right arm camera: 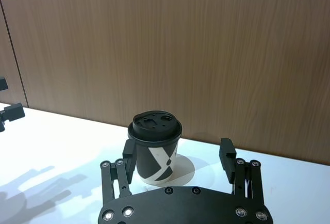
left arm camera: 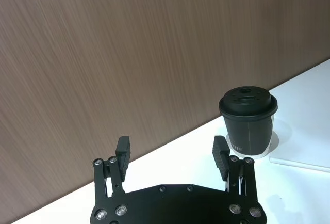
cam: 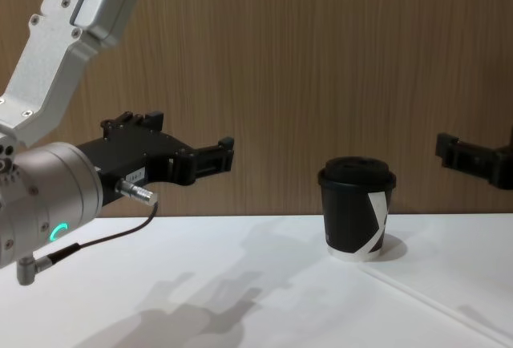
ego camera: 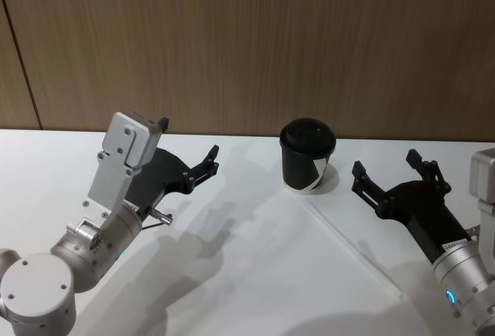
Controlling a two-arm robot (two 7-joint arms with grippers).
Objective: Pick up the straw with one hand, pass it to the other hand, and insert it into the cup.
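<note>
The black cup with its domed lid stands upright at the back middle of the white table. The thin white straw lies flat on the table, running from the cup's base toward the front right. My left gripper hovers above the table to the left of the cup, open and holding nothing. My right gripper hovers to the right of the cup, over the straw's far side, open and holding nothing. In the right wrist view the cup stands just beyond the open gripper. The left wrist view shows the cup off to one side of that gripper.
A brown wood-grain wall rises right behind the table's back edge. The white tabletop stretches between the two arms toward the front.
</note>
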